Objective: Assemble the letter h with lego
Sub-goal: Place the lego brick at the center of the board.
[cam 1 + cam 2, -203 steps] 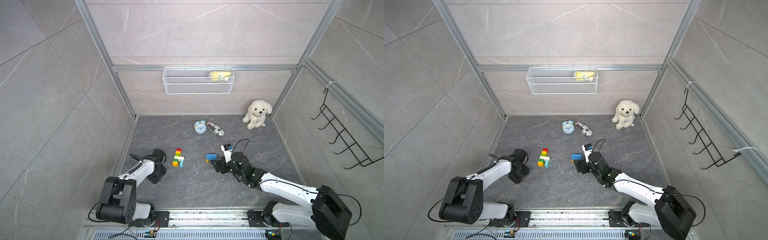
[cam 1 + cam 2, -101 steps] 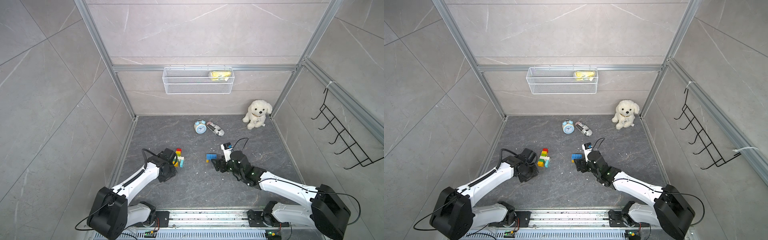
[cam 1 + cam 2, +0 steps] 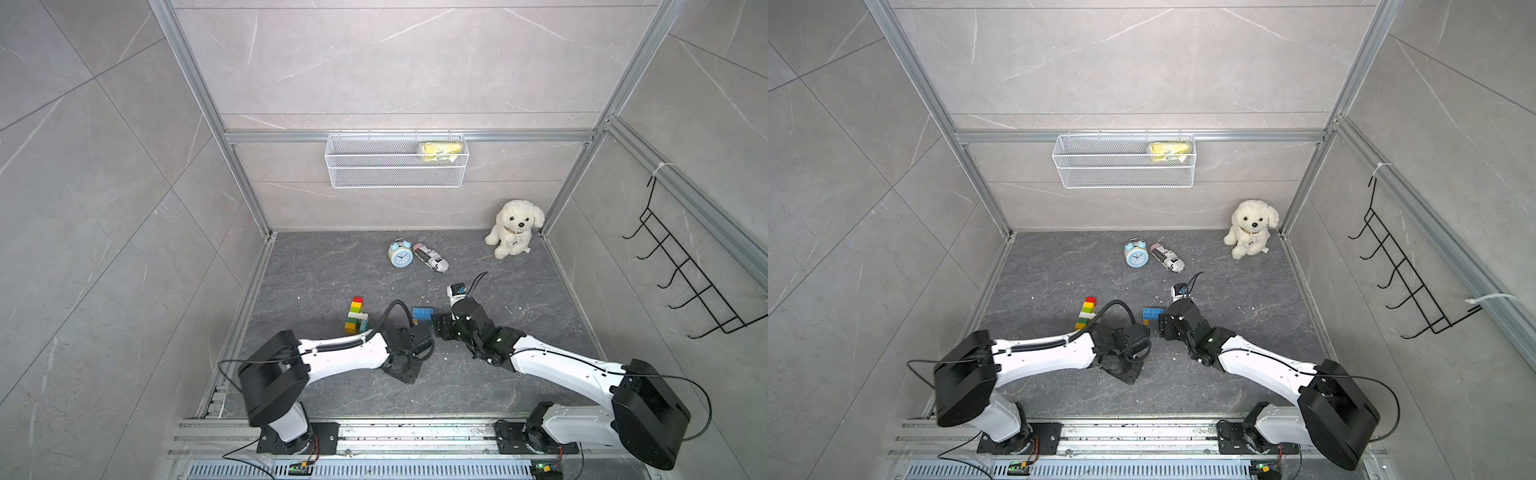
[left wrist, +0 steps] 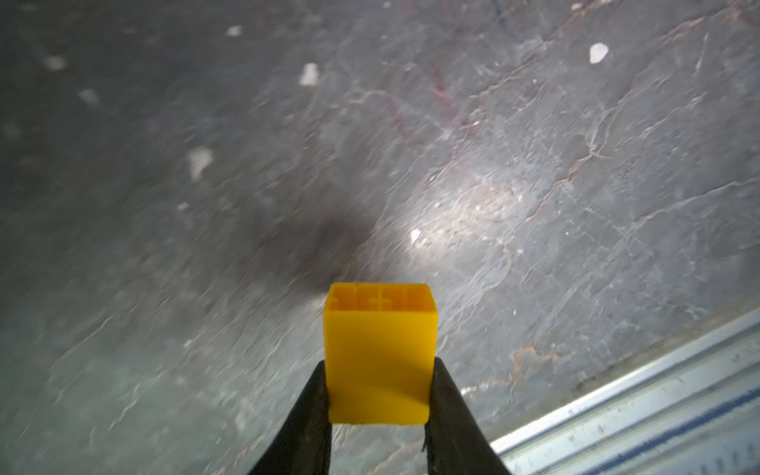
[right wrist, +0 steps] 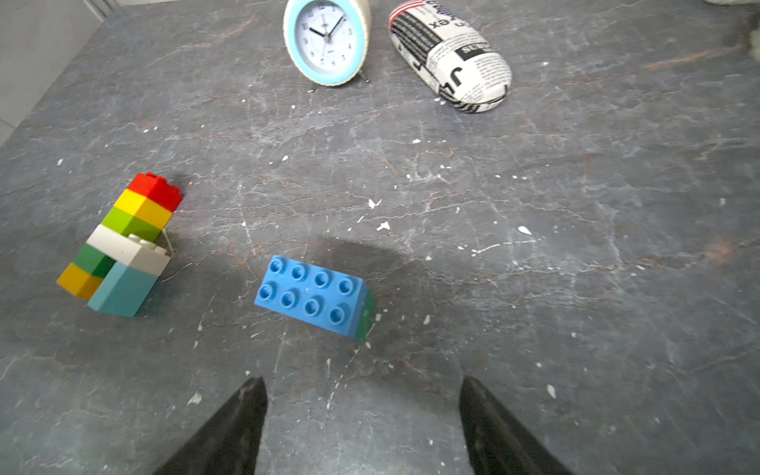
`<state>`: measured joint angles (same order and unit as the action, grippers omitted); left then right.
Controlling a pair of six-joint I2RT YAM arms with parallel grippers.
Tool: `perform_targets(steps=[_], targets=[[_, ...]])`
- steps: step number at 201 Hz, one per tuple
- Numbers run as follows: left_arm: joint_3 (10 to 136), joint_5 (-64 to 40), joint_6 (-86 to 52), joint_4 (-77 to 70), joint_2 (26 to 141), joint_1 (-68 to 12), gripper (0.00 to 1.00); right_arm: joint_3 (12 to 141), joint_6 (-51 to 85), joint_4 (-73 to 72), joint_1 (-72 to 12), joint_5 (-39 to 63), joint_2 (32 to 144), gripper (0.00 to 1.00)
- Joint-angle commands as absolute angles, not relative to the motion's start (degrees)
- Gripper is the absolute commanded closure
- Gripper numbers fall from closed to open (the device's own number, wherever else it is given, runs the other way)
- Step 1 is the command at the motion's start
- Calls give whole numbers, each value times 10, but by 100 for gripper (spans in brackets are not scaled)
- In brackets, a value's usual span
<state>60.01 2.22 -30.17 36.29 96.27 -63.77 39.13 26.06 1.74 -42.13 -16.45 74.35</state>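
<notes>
On grey worktop (image 3: 457, 386), centre: left end effector (image 4: 380, 366), clamped on yellow brick (image 4: 380, 325), has swung from beside multicolour stack (image 5: 123, 242) toward blue brick (image 5: 312, 296); right end effector (image 5: 362, 382) waits just right of it, jaws apart. Joining likely next.

Dark grey stone-look bench (image 3: 316, 266) carries a clock (image 3: 400, 254), a case (image 3: 431, 257) just beside it, a plush dog (image 3: 514, 232) well apart, a brick stack (image 3: 356, 316) and blue brick (image 3: 422, 313) nearer the arms, scattered white flecks (image 5: 383, 225)

Soft even light, blurry glare-spotted left-wrist view
</notes>
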Motion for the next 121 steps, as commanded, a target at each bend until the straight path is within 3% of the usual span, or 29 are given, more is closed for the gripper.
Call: perform_targets(steps=[1,77,93,98,121], targets=[[627,-6,-212,316,993,-637,100,409,297,68,-403,-209,757,24],[610,12,-120,270,1055,-636,100,396,343,82,-333,-154,757,23],[607,23,-121,263,1053,-635,61,394,344,81,-327,-149,754,23],[607,28,-121,263,1052,-635,54,393,345,81,-326,-148,754,23],[609,56,-122,269,1044,-632,35,393,340,79,-324,-140,753,22]])
